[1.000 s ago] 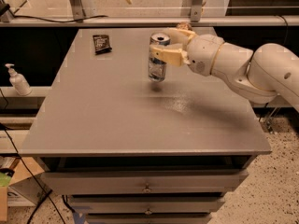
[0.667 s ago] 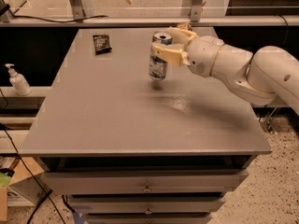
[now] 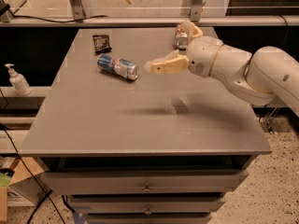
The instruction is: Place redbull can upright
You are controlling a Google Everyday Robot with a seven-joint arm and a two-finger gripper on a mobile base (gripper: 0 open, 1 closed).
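redbull can [image 3: 117,67] lying on its side, just beside spread pincer [image 3: 169,47]

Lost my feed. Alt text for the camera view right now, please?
The redbull can lies on its side on the grey table, not upright, just left of the robot's gripper, which hangs open above the table holding nothing. A dark packet lies behind the can, and a brown-orange can sits near the far edge beside the gripper.

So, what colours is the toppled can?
Redbull can: blue and silver, camera view; hand beside it.
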